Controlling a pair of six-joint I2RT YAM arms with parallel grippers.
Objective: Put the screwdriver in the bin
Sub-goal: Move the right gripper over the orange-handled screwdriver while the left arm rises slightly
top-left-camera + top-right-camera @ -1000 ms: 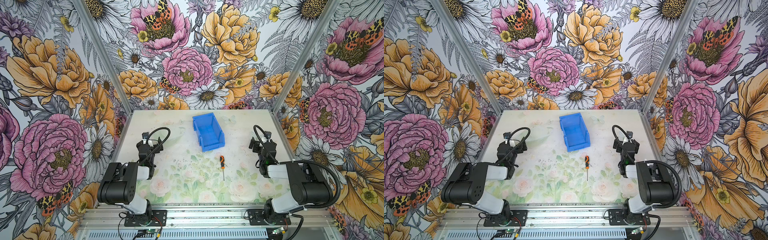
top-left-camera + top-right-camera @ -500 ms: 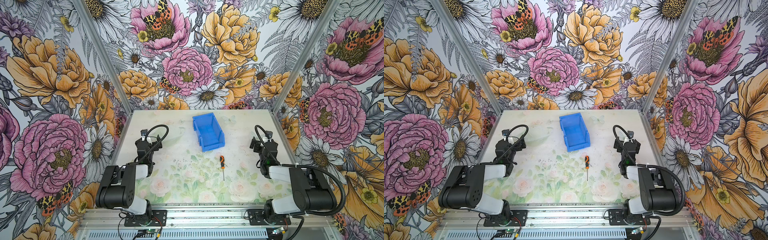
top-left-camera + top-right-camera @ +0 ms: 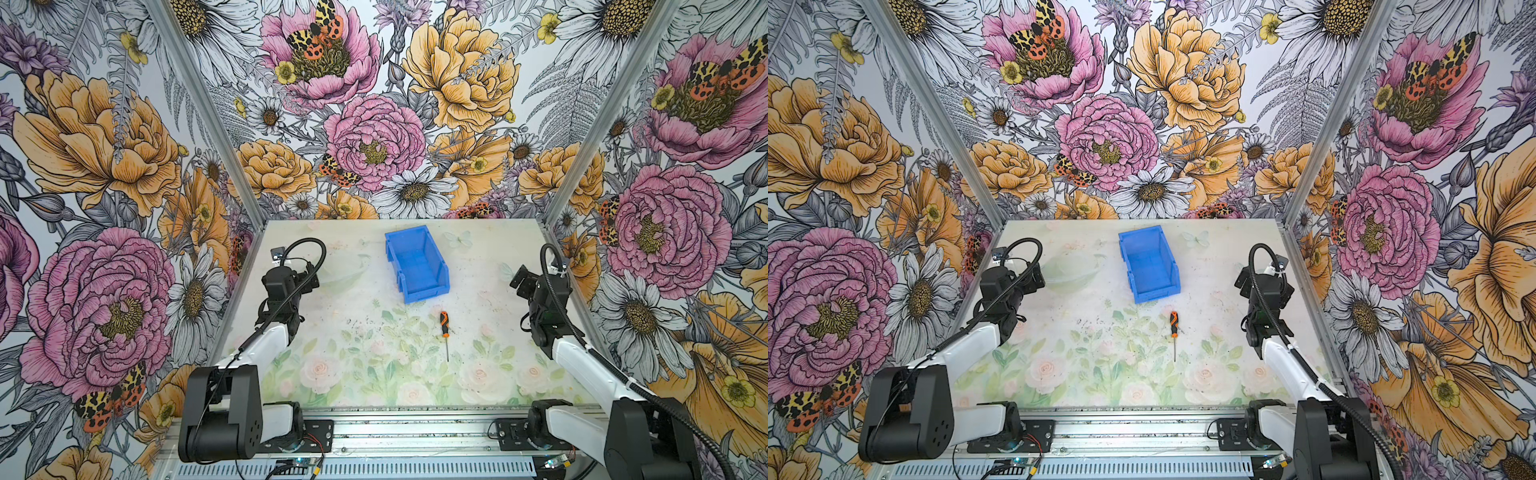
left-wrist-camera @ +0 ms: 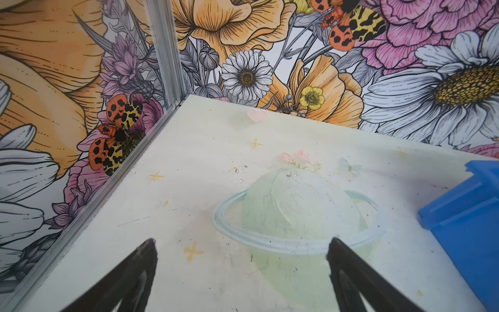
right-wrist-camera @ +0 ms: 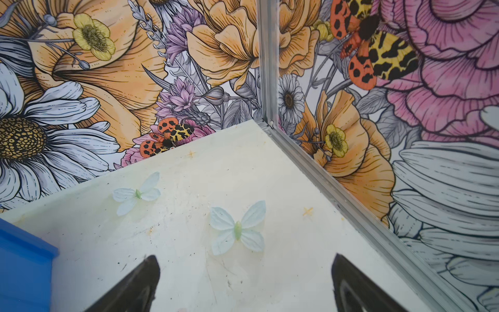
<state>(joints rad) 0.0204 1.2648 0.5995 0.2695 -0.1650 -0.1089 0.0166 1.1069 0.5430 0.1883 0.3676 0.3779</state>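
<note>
- The screwdriver (image 3: 444,328) lies flat on the table (image 3: 353,291), a little right of the middle in both top views. It is just below the low front wall of the bin (image 3: 424,293) and does not touch it.
- Its long axis runs almost straight up and down the frame — handle toward the bin, tip toward the lower edge.
- The right gripper (image 5: 245,258) and the left gripper (image 4: 242,243) both have their jaws wide apart and hold nothing. Neither wrist view shows the screwdriver.
- I judge the right arm is nearer — the tool lies to the left of its jaws and lower in the frame.
- It looks slim: an orange-and-black handle and a thin silver shaft.
</note>
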